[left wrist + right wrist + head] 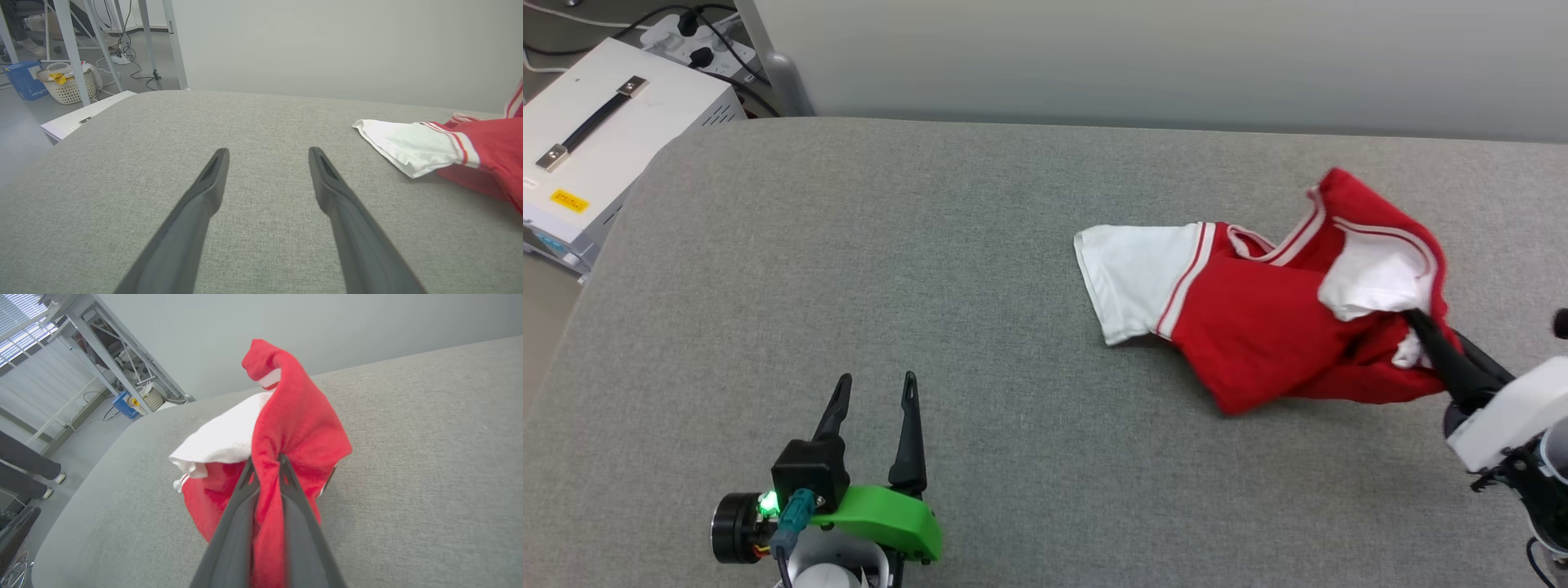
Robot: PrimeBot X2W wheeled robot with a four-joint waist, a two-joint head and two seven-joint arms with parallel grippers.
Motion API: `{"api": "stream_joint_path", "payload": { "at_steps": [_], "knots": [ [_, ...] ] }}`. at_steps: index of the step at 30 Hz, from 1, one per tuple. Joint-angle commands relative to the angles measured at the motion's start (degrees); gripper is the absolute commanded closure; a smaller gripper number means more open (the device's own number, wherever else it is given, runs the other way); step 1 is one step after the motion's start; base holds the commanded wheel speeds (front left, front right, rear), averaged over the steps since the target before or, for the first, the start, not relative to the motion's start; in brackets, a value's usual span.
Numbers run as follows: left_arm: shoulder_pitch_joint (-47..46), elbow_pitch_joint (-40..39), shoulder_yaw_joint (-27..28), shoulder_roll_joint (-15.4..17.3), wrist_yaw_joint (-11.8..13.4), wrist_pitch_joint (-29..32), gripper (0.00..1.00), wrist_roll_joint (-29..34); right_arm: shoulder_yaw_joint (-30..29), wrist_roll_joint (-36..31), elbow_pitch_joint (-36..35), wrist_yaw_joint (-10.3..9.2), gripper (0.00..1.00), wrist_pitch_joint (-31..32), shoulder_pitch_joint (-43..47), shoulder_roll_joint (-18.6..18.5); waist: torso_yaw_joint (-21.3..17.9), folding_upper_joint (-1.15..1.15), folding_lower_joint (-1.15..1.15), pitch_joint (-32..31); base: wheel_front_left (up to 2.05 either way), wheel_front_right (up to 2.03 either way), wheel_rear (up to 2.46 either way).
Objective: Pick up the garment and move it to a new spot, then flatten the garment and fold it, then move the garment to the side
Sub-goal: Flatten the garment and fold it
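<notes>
You look to be in the pick-up step: your right pincer (265,467) is clamped on the garment (1258,327), bunched at the right of the surface (890,245). Your left pincer (876,380) stands apart. Next, lift it clear toward the surface's middle.

One garment (1250,343), one table (849,286), one case (658,122).

The garment (1258,335), a red T-shirt with white sleeves and red-and-white striped trim, lies crumpled at the right of the head view. One white sleeve spreads flat toward frame centre. The right side is bunched and raised, pinched in the right hand (1414,317).
</notes>
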Motion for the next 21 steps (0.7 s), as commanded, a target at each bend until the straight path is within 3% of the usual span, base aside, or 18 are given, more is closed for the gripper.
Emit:
{"api": "stream_joint_path", "payload": {
  "at_steps": [1, 9, 14, 18, 21],
  "knots": [
    [0.67, 0.16, 0.08, -0.24, -0.22, -0.34, 0.0, 0.33, -2.74, 1.51, 1.87, -0.03, 1.0, -0.97, 1.18, 0.82, 0.0, 0.28, -0.01, 0.11, 0.0, 0.0, 0.0],
    [1.02, 0.74, 0.22, -0.24, -0.18, -0.34, 0.0, 0.22, -22.36, 6.16, 17.02, -0.03, 1.0, -6.57, 2.22, 6.31, 0.33, 0.28, -0.01, 0.47, 0.0, 0.0, 0.0],
    [1.09, 1.08, 0.08, -0.24, -0.1, -0.34, 0.0, 0.09, -35.64, 7.07, 31.92, -0.03, 1.0, -9.39, -1.06, 8.12, 0.43, 0.28, -0.01, 0.63, 0.0, 0.0, 0.0],
    [0.86, 1.36, -0.1, -0.24, -0.08, -0.34, 0.0, 0.01, -41.4, 5.41, 43.85, -0.03, 1.0, -10.84, -4.14, 6.88, 0.7, 0.28, -0.01, 0.79, 0.0, 0.0, 0.0],
    [0.86, 1.43, 0.03, -0.24, 0.02, -0.34, 0.0, -0.06, -41.59, 3.64, 46.96, -0.03, 1.0, -11.33, -6.03, 6.62, 0.62, 0.28, -0.01, 0.74, 0.0, 0.0, 0.0]
  ]
}}
